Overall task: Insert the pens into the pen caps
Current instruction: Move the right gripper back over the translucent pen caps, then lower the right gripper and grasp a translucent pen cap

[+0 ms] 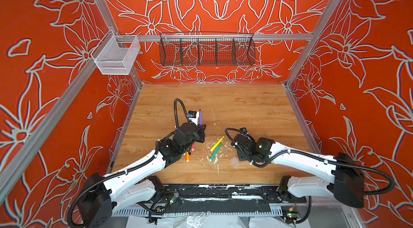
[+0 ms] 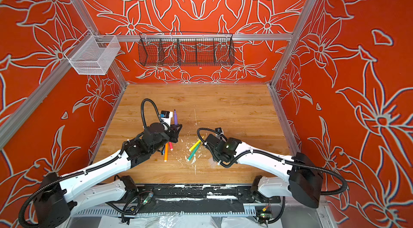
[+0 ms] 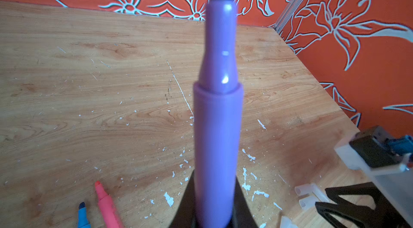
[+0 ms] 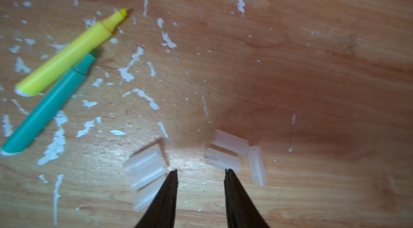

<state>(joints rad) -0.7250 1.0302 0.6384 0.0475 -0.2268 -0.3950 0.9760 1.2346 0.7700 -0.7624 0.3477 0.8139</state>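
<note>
Left side: the left gripper (image 1: pixel 201 128) is pinched tight on the bottom of the purple pen (image 1: pixel 200 116).
Purple pen: it stands straight up in that grip, with its dark tip on top and no cap on it.
Right side: the right gripper (image 4: pixel 201 171) hangs low over the table (image 1: pixel 245 104). Its two jaws are apart, with only bare wood between them.
Caps: the pen caps (image 4: pixel 221 158) lie on the wood right by the right gripper's tips. One bunch sits just outside one finger, and another bunch sits just outside the other. One cap seems to touch a fingertip.
How the caps lie: they are flat on their sides, not standing, and they do not all point the same way.
Nearer arm: the right arm is right at the caps. The left arm is well apart from them.
Other pens: the yellow pen (image 4: pixel 67 52) and green pen (image 4: pixel 49 106) lie touching, near the caps. The orange pen (image 1: pixel 187 156), pink pen (image 3: pixel 107 204) and blue pen (image 3: pixel 83 214) lie by the left arm.
Next move, a guess: the right gripper needs to slide sideways until one cap lies across the gap between its jaws, then squeeze.
</note>
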